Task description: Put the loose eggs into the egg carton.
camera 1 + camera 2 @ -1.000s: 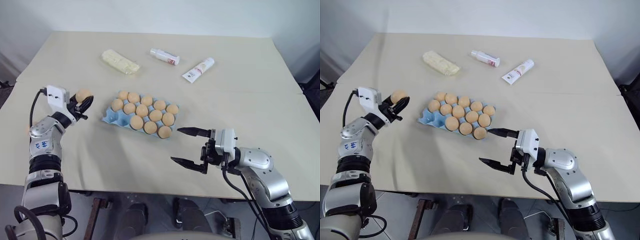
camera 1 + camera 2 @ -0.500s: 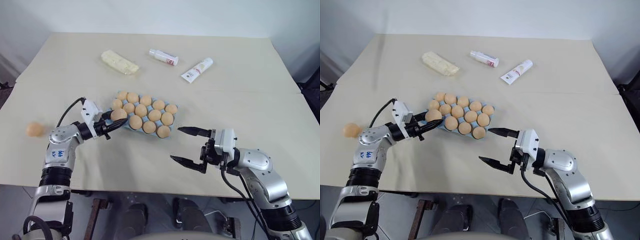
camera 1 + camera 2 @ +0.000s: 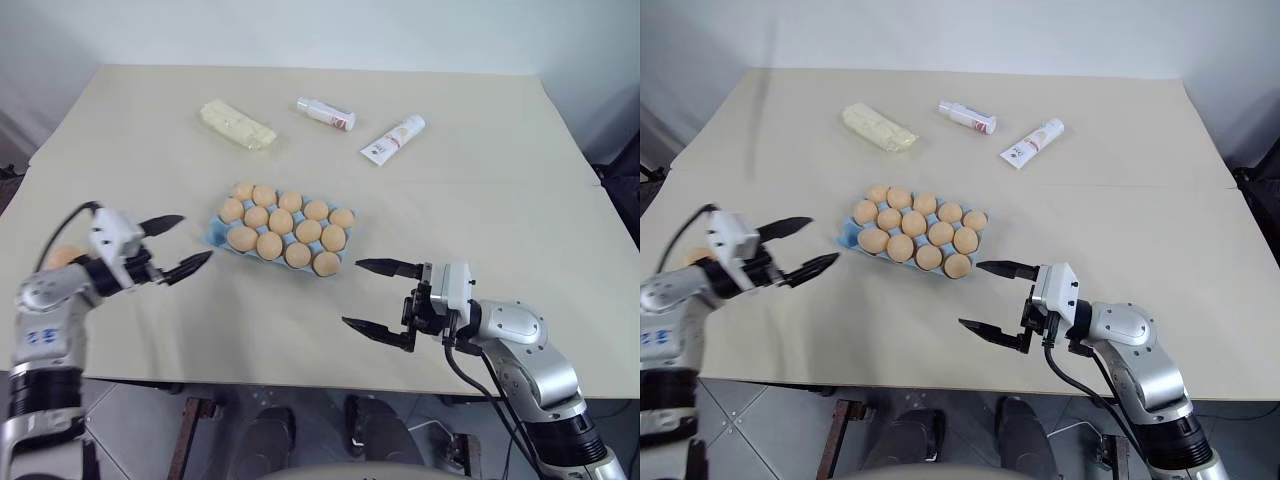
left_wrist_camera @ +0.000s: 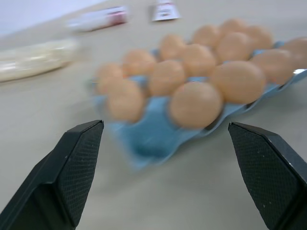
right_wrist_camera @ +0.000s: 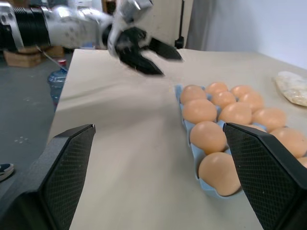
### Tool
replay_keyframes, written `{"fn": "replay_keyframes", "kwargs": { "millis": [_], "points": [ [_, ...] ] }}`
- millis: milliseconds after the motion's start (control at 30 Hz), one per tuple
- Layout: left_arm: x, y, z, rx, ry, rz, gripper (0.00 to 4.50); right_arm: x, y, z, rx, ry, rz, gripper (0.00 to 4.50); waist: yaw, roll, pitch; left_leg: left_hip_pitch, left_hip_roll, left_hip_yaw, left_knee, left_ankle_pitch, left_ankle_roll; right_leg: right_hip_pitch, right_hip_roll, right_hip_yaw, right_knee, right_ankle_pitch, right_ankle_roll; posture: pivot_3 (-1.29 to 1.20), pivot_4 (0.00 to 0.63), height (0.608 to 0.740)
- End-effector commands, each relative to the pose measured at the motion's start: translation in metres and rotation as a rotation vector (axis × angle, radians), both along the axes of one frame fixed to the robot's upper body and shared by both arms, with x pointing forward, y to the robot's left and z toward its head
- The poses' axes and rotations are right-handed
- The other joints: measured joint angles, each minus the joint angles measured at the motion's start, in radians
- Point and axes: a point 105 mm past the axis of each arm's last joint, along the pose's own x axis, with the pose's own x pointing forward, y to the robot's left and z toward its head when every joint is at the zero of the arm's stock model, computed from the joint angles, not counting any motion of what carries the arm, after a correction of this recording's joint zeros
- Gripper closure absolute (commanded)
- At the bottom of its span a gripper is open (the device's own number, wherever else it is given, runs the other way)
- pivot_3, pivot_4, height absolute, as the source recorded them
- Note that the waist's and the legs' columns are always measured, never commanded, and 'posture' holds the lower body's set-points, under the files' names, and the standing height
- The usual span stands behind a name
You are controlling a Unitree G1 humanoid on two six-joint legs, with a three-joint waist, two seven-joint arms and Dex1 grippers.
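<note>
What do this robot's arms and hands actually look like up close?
Both arms are silver-grey metal with black ribbed joints and black cables looping alongside. Each ends in a white boxy wrist block carrying two slim, pointed black fingers with cross-hatched inner pads. The left hand sits on an arm with small blue markings; the right hand follows a smooth rounded silver forearm.

The egg carton [image 3: 282,238] sits mid-desk [image 3: 480,210], its cups holding eggs [image 3: 270,245]. Behind it lie a wrapped block [image 3: 238,124] to the left, then a bottle [image 3: 327,113] and a tube [image 3: 394,138] to the right. One loose egg [image 3: 58,257] lies near the desk's left edge, behind the left end effector [image 3: 176,246].
</note>
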Motion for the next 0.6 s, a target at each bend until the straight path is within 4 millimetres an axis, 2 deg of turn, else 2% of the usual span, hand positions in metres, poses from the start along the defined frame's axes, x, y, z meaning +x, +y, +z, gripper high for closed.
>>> {"fn": "replay_keyframes", "kwargs": {
  "millis": [33, 200, 367, 467, 600],
  "points": [
    [-0.024, 0.025, 0.012, -0.026, -0.046, 0.116, 0.02, -0.001, 0.001, 0.008, 0.011, -0.031, 0.048, 0.00, 0.001, 0.000, 0.000, 0.000, 0.000, 0.000, 0.000, 0.000, 0.000, 0.000, 0.000, 0.000, 0.000, 0.000, 0.000, 0.00, 0.150, 0.740],
    [-0.063, 0.066, -0.006, -0.095, -0.069, 0.401, 0.02, 0.001, 0.003, 0.011, 0.004, -0.042, 0.092, 0.00, 0.001, 0.000, 0.000, 0.000, 0.001, 0.000, -0.001, -0.001, 0.001, 0.000, 0.000, 0.000, -0.003, 0.000, 0.000, 0.00, 0.150, 0.740],
    [-0.099, 0.085, -0.023, -0.123, -0.061, 0.588, 0.02, 0.003, 0.003, 0.013, -0.001, -0.052, 0.103, 0.00, 0.003, 0.000, 0.000, 0.000, 0.001, 0.000, -0.001, -0.002, 0.001, 0.001, 0.000, -0.001, -0.004, 0.000, -0.001, 0.00, 0.150, 0.740],
    [-0.120, 0.094, -0.041, -0.164, -0.035, 0.685, 0.02, 0.004, 0.002, 0.013, -0.003, -0.056, 0.100, 0.00, 0.005, 0.000, 0.000, 0.000, 0.001, 0.000, -0.001, -0.002, 0.002, 0.002, 0.000, -0.001, -0.005, -0.001, -0.001, 0.00, 0.150, 0.740],
    [-0.128, 0.103, -0.048, -0.234, -0.057, 0.790, 0.02, 0.005, 0.002, 0.013, -0.003, -0.056, 0.099, 0.00, 0.012, 0.000, 0.000, 0.000, 0.001, 0.000, 0.000, -0.002, 0.002, 0.003, -0.001, -0.001, -0.005, -0.001, -0.001, 0.00, 0.150, 0.740]
  ]
}}
